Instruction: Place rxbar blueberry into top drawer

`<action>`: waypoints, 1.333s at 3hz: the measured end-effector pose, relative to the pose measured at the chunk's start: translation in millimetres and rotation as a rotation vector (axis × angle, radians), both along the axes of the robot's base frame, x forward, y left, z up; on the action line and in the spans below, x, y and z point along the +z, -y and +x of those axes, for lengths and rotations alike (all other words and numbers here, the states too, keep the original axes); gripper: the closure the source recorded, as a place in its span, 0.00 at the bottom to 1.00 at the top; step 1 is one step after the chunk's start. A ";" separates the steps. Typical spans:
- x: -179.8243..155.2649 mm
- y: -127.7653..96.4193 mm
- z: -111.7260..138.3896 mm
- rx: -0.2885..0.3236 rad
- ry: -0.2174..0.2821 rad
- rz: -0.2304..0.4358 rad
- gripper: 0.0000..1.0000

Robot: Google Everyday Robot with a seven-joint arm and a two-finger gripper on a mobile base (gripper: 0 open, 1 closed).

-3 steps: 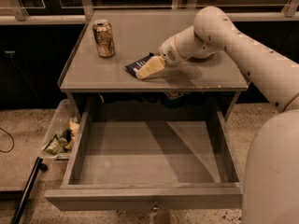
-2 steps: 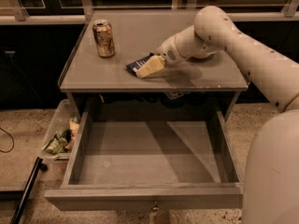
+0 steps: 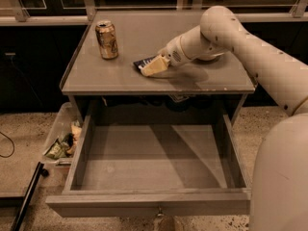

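Little has changed over the last second: the pincer sits where it was, down on the snack bar, which lies on the counter just right of the can. I cannot tell whether it is pinching the bar. The drawer stands open below the can, so I judge the lift has not begun.

Upper centre of the frame, a gold drink can stands on the grey tabletop, left of the navy flat rxbar blueberry. The cream two-finger gripper touches the bar from the right. Below, the grey top drawer juts open, a clear plastic bin at its left.
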State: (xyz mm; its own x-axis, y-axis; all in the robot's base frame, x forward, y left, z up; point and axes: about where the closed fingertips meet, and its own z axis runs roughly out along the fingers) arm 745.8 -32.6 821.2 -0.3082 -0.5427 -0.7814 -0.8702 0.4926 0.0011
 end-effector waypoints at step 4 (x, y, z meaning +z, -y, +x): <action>20.7 9.6 -22.8 0.025 0.024 0.022 1.00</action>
State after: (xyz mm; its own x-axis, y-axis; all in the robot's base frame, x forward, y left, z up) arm 723.0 -42.2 842.0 -0.2756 -0.5324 -0.8003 -0.8823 0.4706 -0.0092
